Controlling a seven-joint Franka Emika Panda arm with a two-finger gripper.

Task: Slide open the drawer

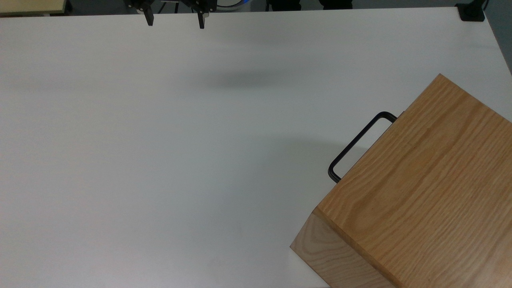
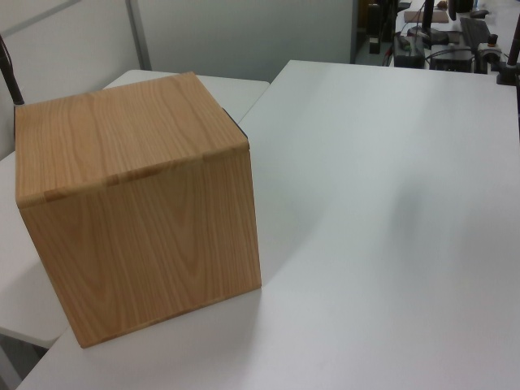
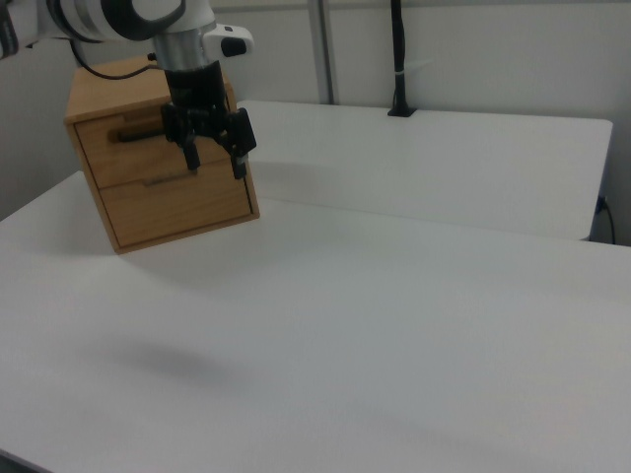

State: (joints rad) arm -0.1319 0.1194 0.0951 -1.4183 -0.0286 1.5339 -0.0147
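Note:
The oak cabinet (image 1: 420, 188) stands at the top view's lower right. The drawer's thin black U-shaped handle (image 1: 355, 145) juts out from under its top. In the right view the drawer (image 3: 133, 148) is the upper front panel, flush with the cabinet (image 3: 182, 202), with its handle (image 3: 138, 133) across it. My gripper (image 1: 175, 21) hangs open at the top view's upper edge, far from the handle and with nothing between its fingers. In the right view my gripper (image 3: 215, 163) shows in front of the cabinet, well above the table.
The white table (image 1: 160, 160) spreads wide to the top view's left of the cabinet. A black clamp (image 1: 471, 12) sits on its far right corner. In the left view the cabinet (image 2: 138, 203) stands near the table's edge, with a second table (image 2: 236, 85) behind it.

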